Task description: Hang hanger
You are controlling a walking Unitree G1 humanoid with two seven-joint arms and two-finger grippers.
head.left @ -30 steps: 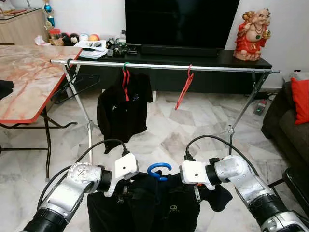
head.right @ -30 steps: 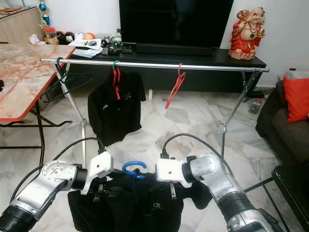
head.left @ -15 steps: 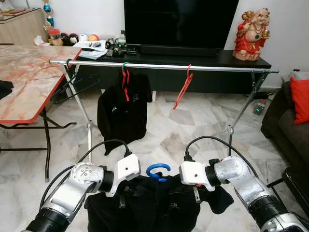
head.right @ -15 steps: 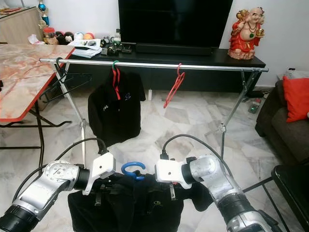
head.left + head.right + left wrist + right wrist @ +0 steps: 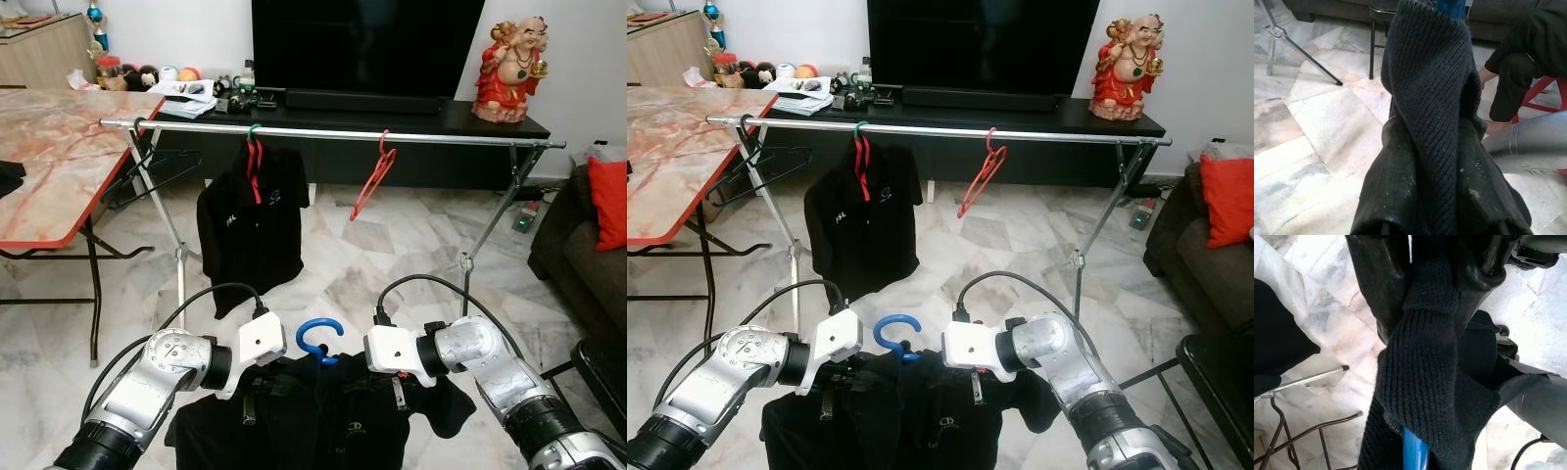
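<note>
- Hanger hook, blue (image 5: 318, 338), stands up between my two wrists, low in front of me, and a black shirt (image 5: 323, 416) hangs on it and spreads under both arms.
- My left arm is bent with the elbow out and the forearm turned inward; the left pincer (image 5: 1442, 215) has its fingers (image 5: 1396, 186) closed on the knitted collar of the shirt, just beside the blue neck of the hanger.
- My right arm comes in the same way from the other side; the right pincer (image 5: 1435, 289) is also clamped on the collar, with the blue hanger stem (image 5: 1414, 453) showing below the cloth.
- Both white wrist blocks are about at the same height, one on each side of the hook, with black cables that loop up behind them.
- Ahead of me a silver clothes rail (image 5: 333, 134) runs across the room on crossed legs, well apart from the blue hook.
- On the rail I see an empty black hanger (image 5: 147, 166) at its left end, a black shirt on a green hanger (image 5: 251, 220), and an empty red hanger (image 5: 370, 181) near the middle.
- The floor is pale marble tiles (image 5: 392, 255).
- A marble-pattern counter (image 5: 59, 157) with red edge stands at the left, a dark sofa with a red cushion (image 5: 609, 201) at the right.
- Behind the rail there is a low black TV stand (image 5: 470, 122) with a big dark screen and a red laughing figure (image 5: 509, 69).
</note>
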